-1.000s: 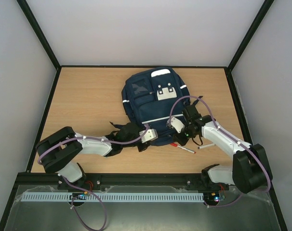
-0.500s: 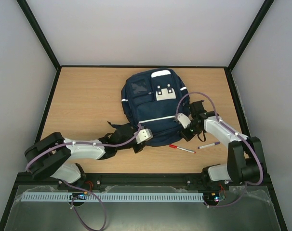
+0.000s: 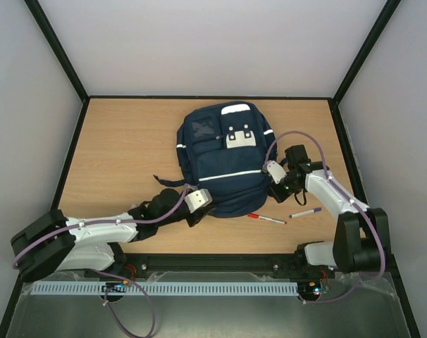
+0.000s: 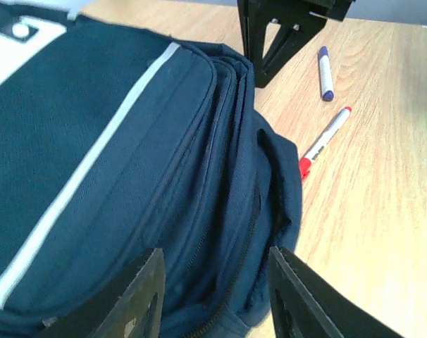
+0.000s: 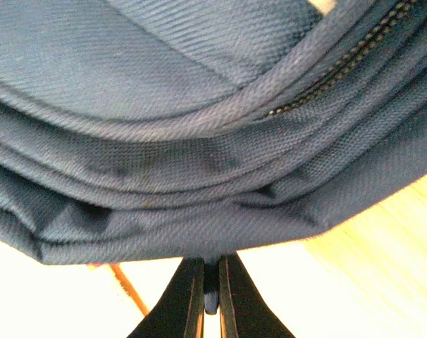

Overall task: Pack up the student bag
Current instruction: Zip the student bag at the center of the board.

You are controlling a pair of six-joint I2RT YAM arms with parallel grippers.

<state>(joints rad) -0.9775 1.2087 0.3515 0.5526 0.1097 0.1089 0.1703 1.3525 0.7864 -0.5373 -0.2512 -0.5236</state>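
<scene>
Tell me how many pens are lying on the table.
2. A red-capped pen lies beside the student bag, on its near side; a purple-capped pen lies just right of that one, clear of the bag. More may hide under or inside the bag.

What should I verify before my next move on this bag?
1. Left gripper open, straddling the student bag at its near edge: ok.
2. Right gripper shut on the bag's edge fabric: ok.
3. Red-capped pen packed: not ok, it lies on the table.
4. Purple-capped pen packed: not ok, also on the table.
5. Compartment open for loading: cannot tell.
</scene>
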